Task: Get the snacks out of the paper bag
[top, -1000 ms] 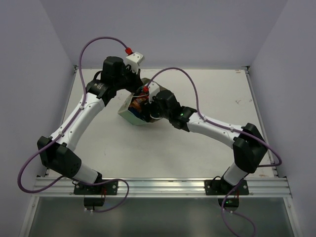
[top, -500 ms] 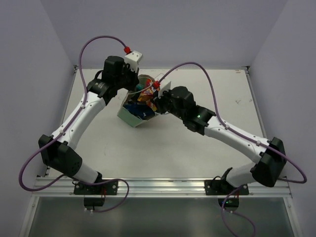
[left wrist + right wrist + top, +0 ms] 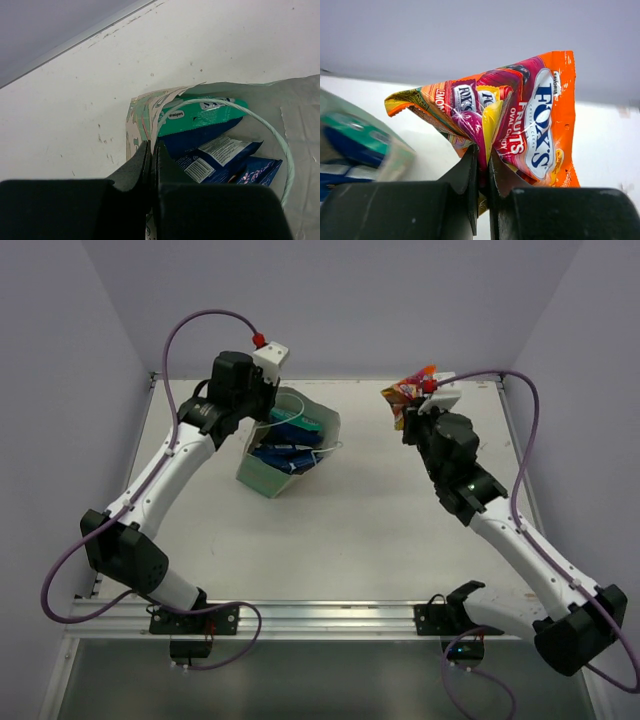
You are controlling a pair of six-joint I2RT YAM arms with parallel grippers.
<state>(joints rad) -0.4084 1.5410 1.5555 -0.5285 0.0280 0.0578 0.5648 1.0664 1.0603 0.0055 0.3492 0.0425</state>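
1. The right claw [image 3: 481,156] is pinched tight on a fold of the orange-red-yellow packet [image 3: 525,125], which stands up out of its fingers with "FOX'S" printed on it
2. In the top view this packet [image 3: 410,390] is held by the right claw [image 3: 416,410] near the far right part of the surface [image 3: 380,530], well apart from the paper bag [image 3: 262,478]
3. The left claw [image 3: 151,150] is pressed together on the cream rim of the paper bag [image 3: 295,115], holding its mouth open
4. The bag sits tilted on the surface, left of centre
5. Inside it a teal-green packet [image 3: 200,117] lies against the wall nearest the rim that the left claw holds, with blue packets [image 3: 220,155] touching it on the other side
6. A mint loop handle [image 3: 272,132] arcs across the bag's mouth
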